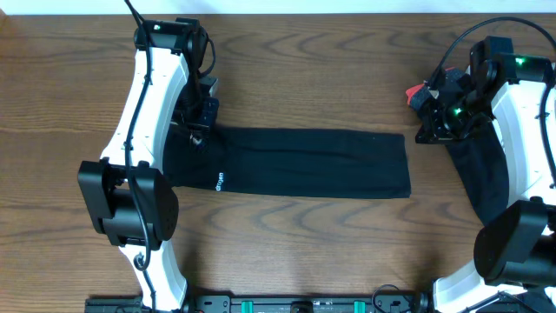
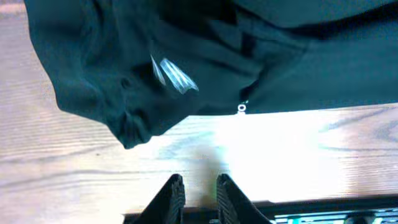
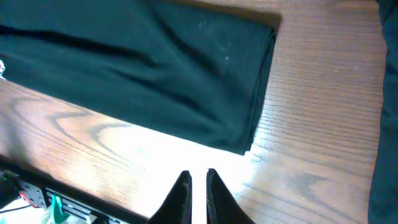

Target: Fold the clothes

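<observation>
The clothes here are a black T-shirt (image 1: 304,163) folded into a long strip across the middle of the table, with a small white logo (image 1: 220,182) near its left end. My left gripper (image 1: 198,130) hovers over the strip's far left corner. In the left wrist view its fingers (image 2: 200,182) stand slightly apart over bare wood, with bunched black fabric (image 2: 155,68) beyond them. My right gripper (image 1: 426,130) is just past the strip's right end. Its fingers (image 3: 198,175) show a narrow gap with nothing in it, and the folded edge (image 3: 249,112) lies ahead.
A second dark cloth (image 1: 479,178) lies under my right arm at the table's right side, and shows as a dark edge (image 3: 387,124) in the right wrist view. A small red patch (image 1: 416,91) sits by the right wrist. Both arm bases stand at the front edge.
</observation>
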